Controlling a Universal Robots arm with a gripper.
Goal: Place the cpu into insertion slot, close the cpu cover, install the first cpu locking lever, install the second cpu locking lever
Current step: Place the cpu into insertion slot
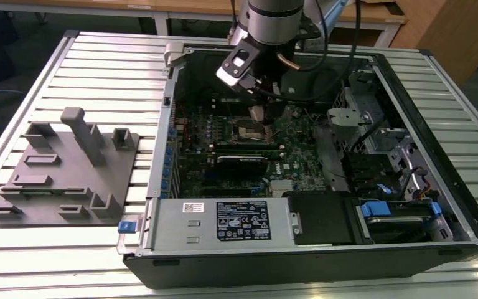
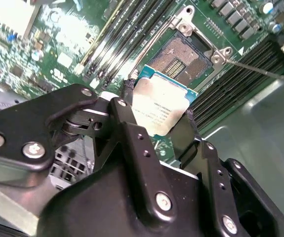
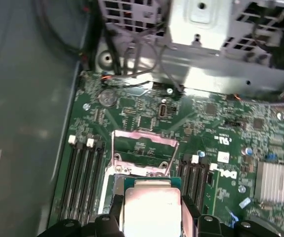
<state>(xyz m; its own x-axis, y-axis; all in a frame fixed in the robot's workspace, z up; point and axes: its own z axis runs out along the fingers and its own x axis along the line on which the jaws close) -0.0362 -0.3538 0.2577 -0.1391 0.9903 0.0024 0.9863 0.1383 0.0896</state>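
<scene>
grip: cpu [image 2: 162,112] is pinched by gripper [image 2: 157,105] | place: held just near of insertion slot [image 2: 186,53], unseated | risk: pins could be bent if it is lowered tilted or offset

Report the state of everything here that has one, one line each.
claw: shut on the cpu.
cpu: held near the insertion slot, not seated.
insertion slot: uncovered, empty.
cpu cover: raised.
locking lever: unlatched, swung out.
computer case: side open.
</scene>
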